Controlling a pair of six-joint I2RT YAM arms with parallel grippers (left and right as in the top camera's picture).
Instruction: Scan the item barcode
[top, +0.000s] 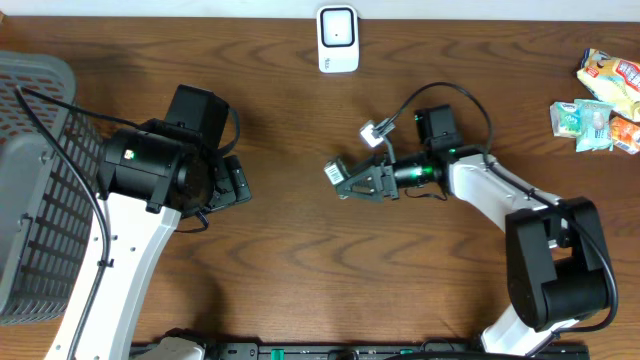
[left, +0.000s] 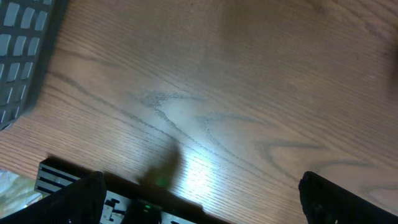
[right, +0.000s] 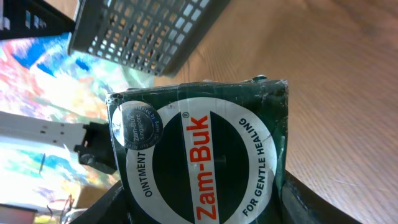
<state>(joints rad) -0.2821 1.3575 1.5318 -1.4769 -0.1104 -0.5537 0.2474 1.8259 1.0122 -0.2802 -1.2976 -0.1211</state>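
The item is a dark green Zam-Buk ointment box (right: 199, 155) with a white ring and red lettering, filling the right wrist view. My right gripper (right: 202, 210) is shut on it, one finger on each side. In the overhead view the box (top: 341, 176) sticks out to the left from the right gripper (top: 352, 181) at mid-table, and a white barcode label shows on its left end. The white scanner (top: 338, 39) stands at the table's far edge, well above the box. My left gripper (top: 236, 181) hangs open and empty at centre left; its dark fingers (left: 348, 199) frame bare wood.
A grey mesh basket (top: 40, 190) takes up the left edge and also shows in the wrist views, basket (left: 25, 50) and basket (right: 149, 31). Several snack packets (top: 605, 100) lie at the far right. A black rail (left: 62, 177) runs along the near table edge.
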